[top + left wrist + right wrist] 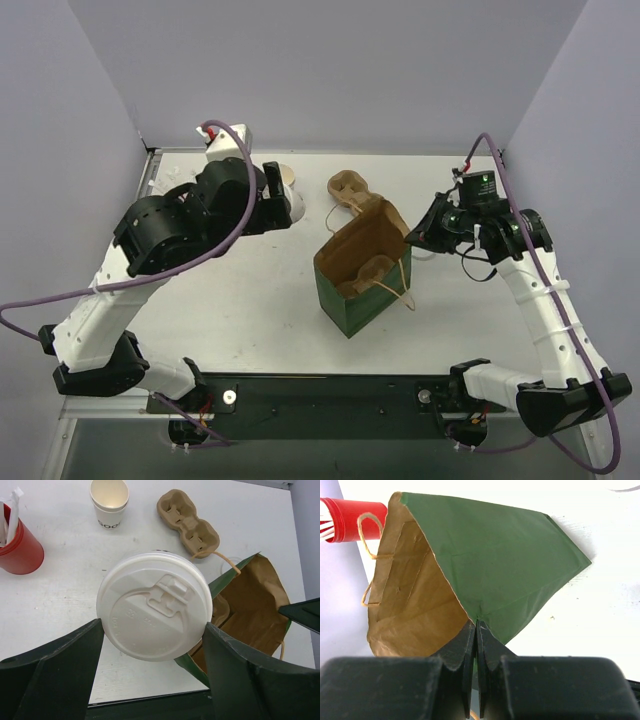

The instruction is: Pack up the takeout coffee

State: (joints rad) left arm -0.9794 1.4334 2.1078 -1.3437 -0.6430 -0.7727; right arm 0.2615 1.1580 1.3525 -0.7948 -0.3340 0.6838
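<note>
The left gripper, nearest the lens, has its dark fingers clamped on either side of a white lid; what lies under the lid is hidden. The right gripper has its jaws pressed together on the rim of the green paper bag. Beyond stand the pulp carrier and the red cup of straws. Between them a stack of empty paper cups stands ungripped on the table.
</note>
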